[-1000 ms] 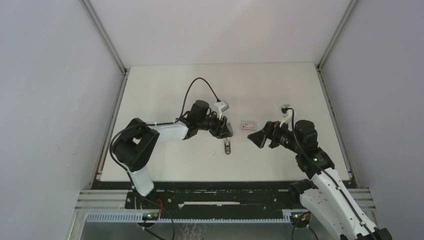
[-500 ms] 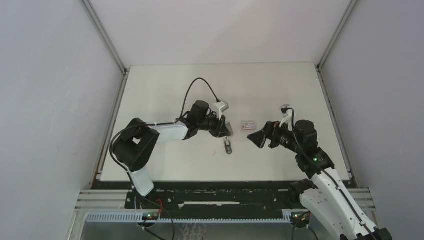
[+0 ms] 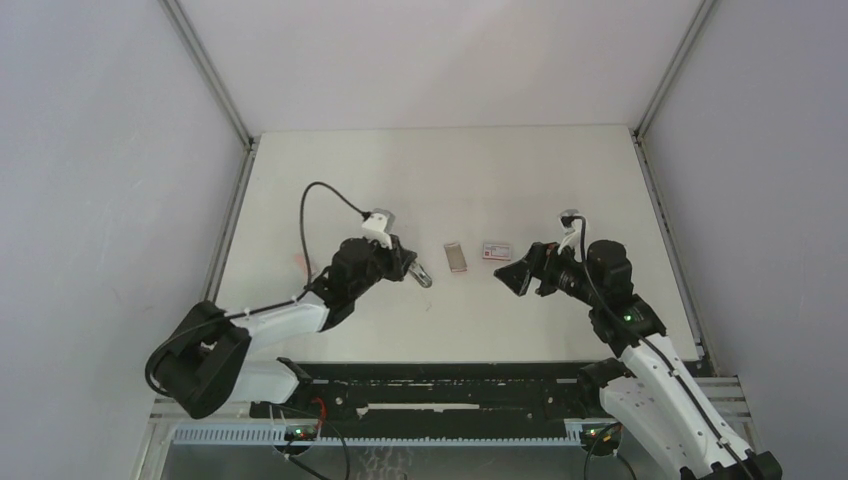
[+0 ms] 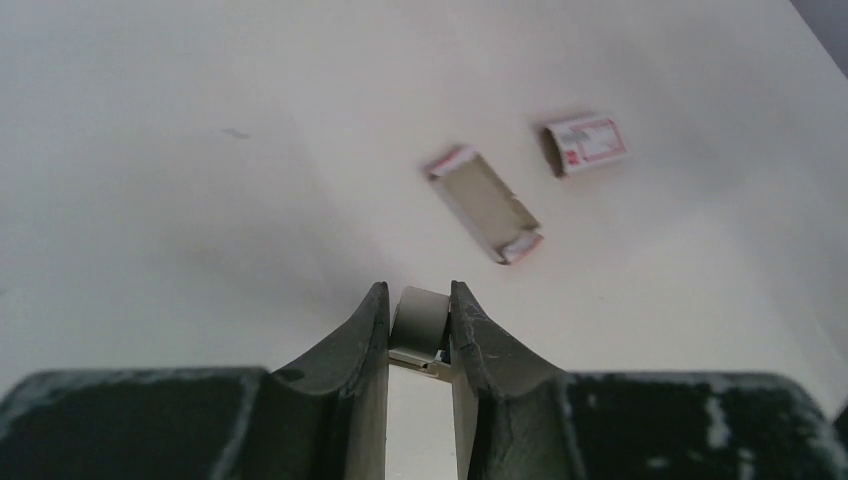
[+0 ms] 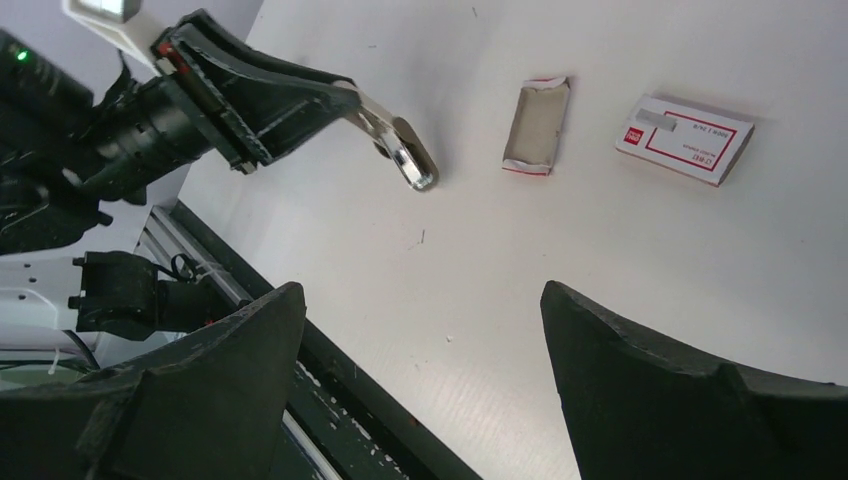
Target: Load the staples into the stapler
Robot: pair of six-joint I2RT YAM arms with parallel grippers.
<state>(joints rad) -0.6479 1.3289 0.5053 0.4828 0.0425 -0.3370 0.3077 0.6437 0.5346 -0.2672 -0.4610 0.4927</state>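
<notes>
My left gripper [image 3: 417, 273] is shut on the stapler [image 3: 424, 279], a finger-length pale grey thing with a metal end. In the left wrist view the stapler [image 4: 418, 322] sits pinched between both fingers. From the right wrist view it [image 5: 404, 152] sticks out of the left fingers, low over the table. The staples' pinkish-grey inner tray [image 3: 456, 257] lies open side up to its right. Their white box with red print [image 3: 496, 250] is just beyond. No staple strips show. My right gripper [image 3: 514, 276] stands open beside the box, holding nothing.
The white table [image 3: 560, 180] has grey walls at the left, right and back. A black rail [image 3: 440, 372] runs along its near edge, well clear of my right gripper's fingers [image 5: 230, 350]. A faint reddish mark [image 3: 300, 263] sits left of the left arm.
The left arm swung from over the tray toward the near left. Its gripper closed on the stapler and took it off the table. The tray is now uncovered. The right arm stayed put.
</notes>
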